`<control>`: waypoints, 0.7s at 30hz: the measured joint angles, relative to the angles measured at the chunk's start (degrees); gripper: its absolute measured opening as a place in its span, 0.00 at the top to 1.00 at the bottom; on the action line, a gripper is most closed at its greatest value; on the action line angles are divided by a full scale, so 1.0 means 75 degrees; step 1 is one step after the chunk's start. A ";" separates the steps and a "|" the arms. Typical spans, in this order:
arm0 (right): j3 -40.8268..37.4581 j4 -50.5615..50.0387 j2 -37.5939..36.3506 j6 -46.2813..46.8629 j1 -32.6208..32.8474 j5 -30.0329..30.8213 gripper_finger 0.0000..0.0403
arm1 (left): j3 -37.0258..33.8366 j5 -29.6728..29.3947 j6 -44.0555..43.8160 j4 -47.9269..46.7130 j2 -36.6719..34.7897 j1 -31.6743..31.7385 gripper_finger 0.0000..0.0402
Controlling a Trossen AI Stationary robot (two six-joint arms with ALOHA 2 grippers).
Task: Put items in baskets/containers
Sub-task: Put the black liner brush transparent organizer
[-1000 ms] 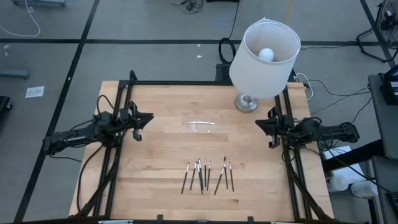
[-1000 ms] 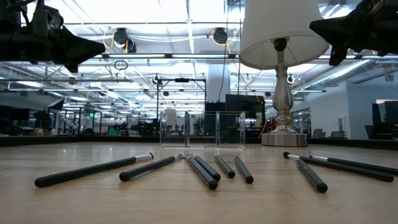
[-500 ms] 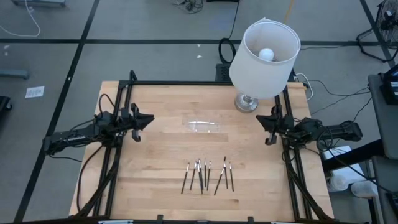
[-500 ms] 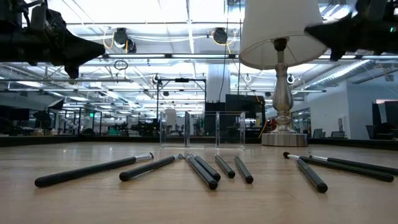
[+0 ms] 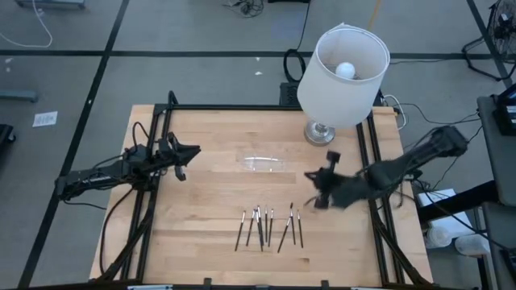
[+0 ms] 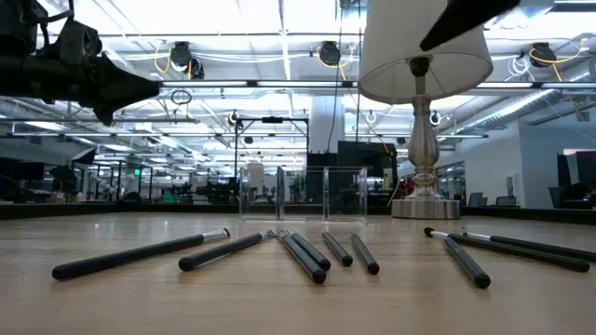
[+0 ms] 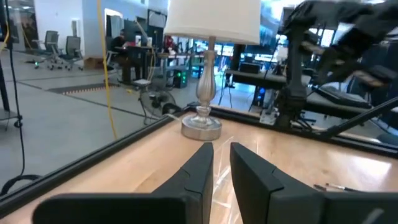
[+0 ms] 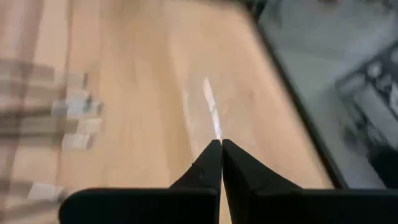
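Several thin dark sticks (image 5: 270, 225) lie side by side on the wood near the table's near edge; in the low view the sticks (image 6: 307, 256) fill the foreground. The clear tray (image 5: 262, 163) stands at mid-table, and its glinting walls (image 6: 303, 194) show behind the sticks. My right gripper (image 5: 314, 189), blurred, hangs over the table just right of and beyond the sticks, its fingers shut (image 8: 221, 143). My left gripper (image 5: 192, 151) waits by the left edge, pointing toward the tray, fingers a narrow gap apart (image 7: 221, 165).
A lamp with a white shade (image 5: 343, 76) stands on its silvery base (image 5: 320, 133) at the far right of the table, close behind my right arm. Black frame rails (image 5: 161, 129) run along both sides. Bare wood lies between tray and sticks.
My right arm has swung fast from the table's right edge toward the middle and the near side, ending close to the sticks, with its fingers still together. My left arm has dipped slightly. Sticks and tray lie as before.
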 joint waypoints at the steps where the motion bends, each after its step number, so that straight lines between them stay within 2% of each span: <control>1: 0.0602 -0.0807 0.0443 0.0565 0.0177 0.0002 1.00 | 0.0000 -0.0003 0.0004 0.0032 0.0000 0.0000 0.85; 4: 0.2097 -0.2895 0.1558 0.2260 0.0581 -0.0232 1.00 | 0.0000 -0.0027 0.0029 0.0033 0.0000 0.0000 0.85; 6: 0.2776 -0.3919 0.2206 0.3335 0.0698 -0.1035 1.00 | 0.0000 -0.0152 0.0043 0.0060 -0.0003 0.0000 0.85; 8: 0.3061 -0.4342 0.2627 0.4245 0.0710 -0.1643 1.00 | 0.0000 -0.0394 0.0117 0.0130 0.0000 0.0000 0.85; 12: 0.3003 -0.4403 0.3118 0.5149 0.0707 -0.2376 1.00 | 0.0000 -0.0790 0.0114 0.0270 -0.0001 0.0000 0.85; 17: 0.2578 -0.3250 0.3397 0.4866 0.0706 -0.1925 1.00 | 0.0000 -0.0953 0.0212 0.0512 0.0000 0.0000 0.85; 21: 0.2107 -0.2381 0.3397 0.4995 0.0495 -0.2211 0.99 | 0.0000 -0.1011 0.0231 0.0666 -0.0003 0.0000 0.85</control>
